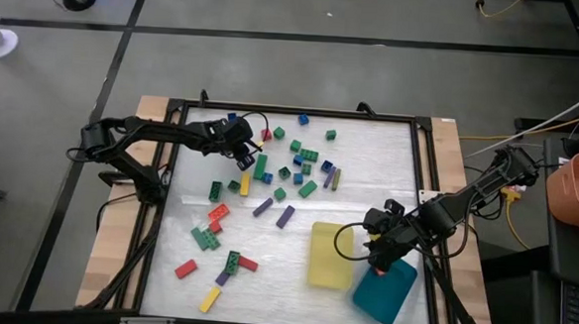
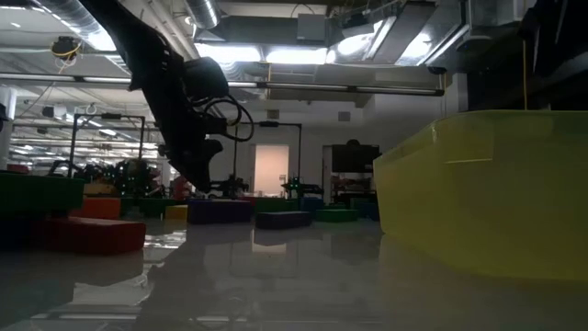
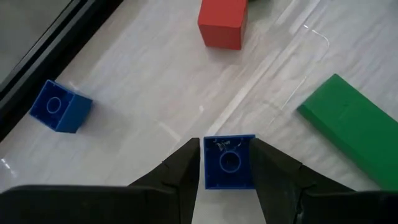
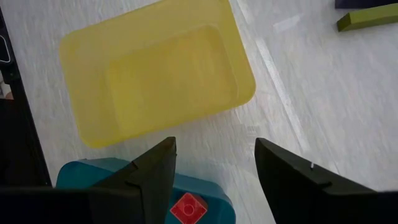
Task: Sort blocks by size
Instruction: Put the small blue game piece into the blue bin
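Note:
Several blocks lie scattered on the white table: a green long one [image 1: 259, 166], a purple one [image 1: 285, 216], a red one [image 1: 186, 269], a yellow one [image 1: 210, 299]. My left gripper [image 1: 243, 160] is at the far left of the table, shut on a small blue cube [image 3: 229, 163]. My right gripper [image 1: 377, 258] is open above the teal tray [image 1: 384, 289], which holds a small red cube [image 4: 188, 208]. The yellow tray [image 1: 330, 254] stands empty beside the teal tray. My left gripper pinches the small blue cube by two opposite side faces [image 3: 208, 167] between its two fingers [image 3: 184, 169]. The cube's hollow face looks toward the wrist camera. The fingers slant down toward the table. Whether the cube is clear of the table, I cannot tell.
Near my left gripper lie another blue cube [image 3: 60, 106], a red cube [image 3: 222, 23] and a long green brick [image 3: 351, 127]. A black frame [image 1: 171, 156] borders the table. The yellow tray [image 2: 496, 193] fills the low view's right side.

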